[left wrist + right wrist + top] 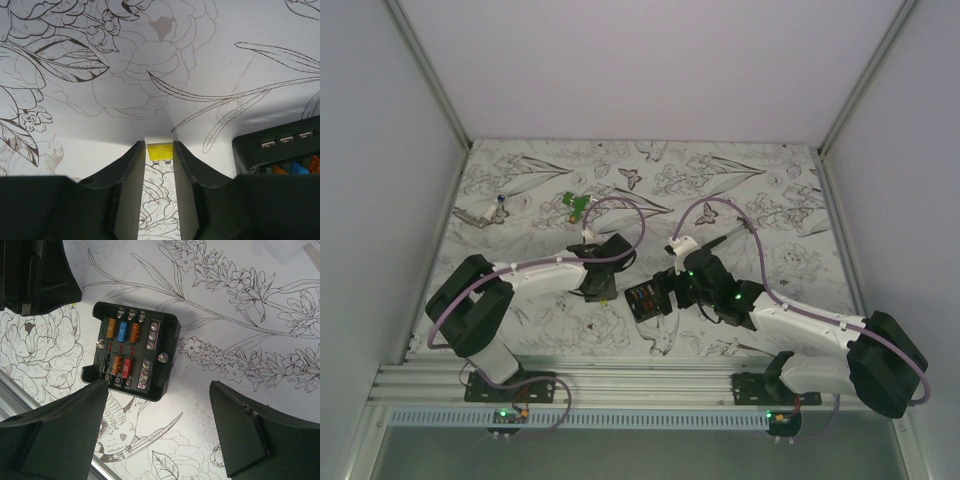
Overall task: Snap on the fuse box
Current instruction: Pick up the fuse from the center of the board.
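Top external view gives me the flower-printed tabletop [770, 180] with both arms reaching in from its near edge and meeting close to the middle of that edge. The left arm [535, 272] bends in from the left and the right arm [800, 325] comes in from the right, so their tools face each other across the fuse box [645, 298]. The box lies flat and open side up between the two grippers, nearer the near edge than the far one. In the right wrist view the fuse box [132, 350] shows orange, blue and red fuses in two rows. I judge the dark gap at the left of its lower row to be a free slot, though I cannot be sure. The right gripper [159, 407] stands spread wide with nothing in it. Its fingers frame the box's near corner, which reads to me as readiness to steady the box, and I cannot tell whether it touches. The left gripper [159, 162] has its jaws drawn narrow and pinches a yellow fuse [160, 151] at the very tips, just beside the box's wall. I take that grip to be for pressing the fuse in. A small green piece [575, 203] lies well apart, toward the far edge.
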Controlling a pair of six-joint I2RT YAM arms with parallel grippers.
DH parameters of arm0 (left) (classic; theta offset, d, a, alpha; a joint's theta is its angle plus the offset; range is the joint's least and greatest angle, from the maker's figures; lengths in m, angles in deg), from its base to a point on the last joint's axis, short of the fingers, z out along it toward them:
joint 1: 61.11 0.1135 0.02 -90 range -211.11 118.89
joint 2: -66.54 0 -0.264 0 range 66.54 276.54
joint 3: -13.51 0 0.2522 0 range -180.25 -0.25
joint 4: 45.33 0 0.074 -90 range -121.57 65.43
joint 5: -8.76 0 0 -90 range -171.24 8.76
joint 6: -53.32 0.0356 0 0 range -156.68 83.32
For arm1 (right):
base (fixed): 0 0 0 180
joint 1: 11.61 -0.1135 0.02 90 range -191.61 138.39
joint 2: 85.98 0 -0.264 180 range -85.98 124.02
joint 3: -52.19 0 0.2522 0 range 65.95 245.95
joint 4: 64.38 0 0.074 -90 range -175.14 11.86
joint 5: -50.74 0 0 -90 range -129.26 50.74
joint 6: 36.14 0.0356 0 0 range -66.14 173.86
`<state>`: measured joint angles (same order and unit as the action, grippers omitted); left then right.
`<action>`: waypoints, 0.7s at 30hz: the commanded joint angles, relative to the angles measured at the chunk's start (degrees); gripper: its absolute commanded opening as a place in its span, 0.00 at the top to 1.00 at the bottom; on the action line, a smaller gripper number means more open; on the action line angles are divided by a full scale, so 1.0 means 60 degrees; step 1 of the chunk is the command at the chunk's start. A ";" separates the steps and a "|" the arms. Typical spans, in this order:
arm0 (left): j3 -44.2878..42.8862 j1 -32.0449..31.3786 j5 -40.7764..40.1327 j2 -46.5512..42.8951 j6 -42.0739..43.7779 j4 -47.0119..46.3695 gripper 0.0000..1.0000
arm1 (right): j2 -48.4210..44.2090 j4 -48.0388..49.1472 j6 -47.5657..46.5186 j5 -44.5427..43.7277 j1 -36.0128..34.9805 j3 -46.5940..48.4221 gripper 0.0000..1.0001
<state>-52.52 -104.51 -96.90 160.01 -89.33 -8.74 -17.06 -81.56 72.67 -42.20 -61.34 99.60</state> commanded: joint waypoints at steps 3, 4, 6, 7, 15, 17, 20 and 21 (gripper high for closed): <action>0.0223 0.0114 0.0767 0.0511 0.0035 0.0450 0.70 | -0.0217 0.0233 -0.0029 -0.0098 0.0005 0.0003 0.11; 0.0217 0.0103 0.0772 0.0574 0.0009 0.0449 0.71 | -0.0202 0.0233 -0.0029 -0.0096 0.0012 0.0002 0.11; 0.0167 0.0052 0.0772 0.0695 -0.0022 0.0482 0.71 | -0.0191 0.0219 -0.0019 -0.0084 0.0013 0.0017 0.11; 0.0151 0.0013 0.0778 0.0751 -0.0053 0.0492 0.71 | -0.0199 0.0219 -0.0028 -0.0084 0.0013 0.0017 0.11; -0.0080 -0.0132 0.0845 0.1273 -0.0133 0.0571 0.70 | -0.0195 0.0219 -0.0087 -0.0082 0.0010 0.0002 0.11; -0.0145 -0.0135 0.0928 0.1339 -0.0133 0.0575 0.70 | -0.0185 0.0243 -0.0094 -0.0048 0.0005 0.0003 0.11; -0.0165 -0.0136 0.0887 0.1288 -0.0147 0.0573 0.72 | -0.0172 0.0275 -0.0102 -0.0027 0.0013 -0.0005 0.11; -0.0165 -0.0137 0.0851 0.1239 -0.0147 0.0567 0.74 | -0.0176 0.0290 -0.0099 -0.0012 0.0013 -0.0012 0.11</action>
<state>-56.26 -104.66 -95.42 163.31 -89.17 -6.08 -17.06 -81.54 72.65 -42.18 -61.34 99.60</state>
